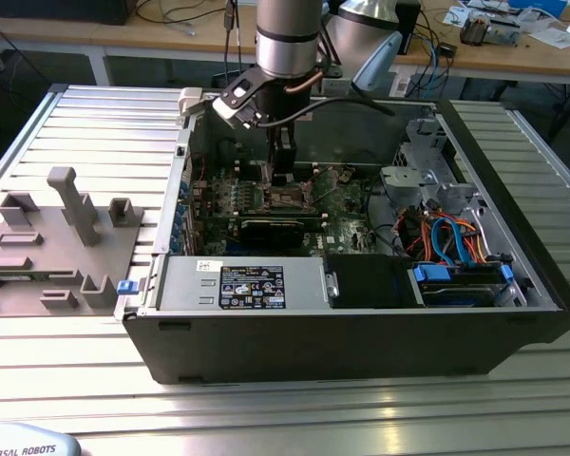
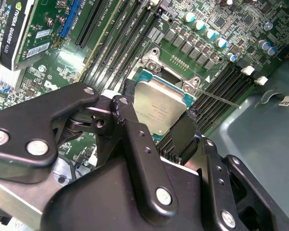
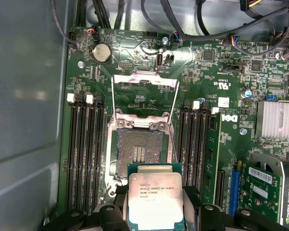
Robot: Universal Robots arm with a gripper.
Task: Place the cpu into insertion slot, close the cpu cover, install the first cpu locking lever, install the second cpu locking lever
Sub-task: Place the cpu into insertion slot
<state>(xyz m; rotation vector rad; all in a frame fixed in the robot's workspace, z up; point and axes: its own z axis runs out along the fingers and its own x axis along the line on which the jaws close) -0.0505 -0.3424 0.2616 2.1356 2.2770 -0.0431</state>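
The cpu is a flat silver square held between the two black fingers of my gripper, which is shut on its edges. It hovers just off one edge of the insertion slot, whose bare contact field lies uncovered. The cpu cover is swung back open beyond the slot. A thin locking lever stands raised beside the slot, another on the other side. In the second wrist view the cpu sits between the fingers over the slot frame. In the exterior view my gripper reaches down into the case above the motherboard.
Memory slots flank the socket on both sides. A graphics card and a heat sink lie on the board nearby. The open computer case holds a power supply and cables. A grey fixture stands at the exterior view's left.
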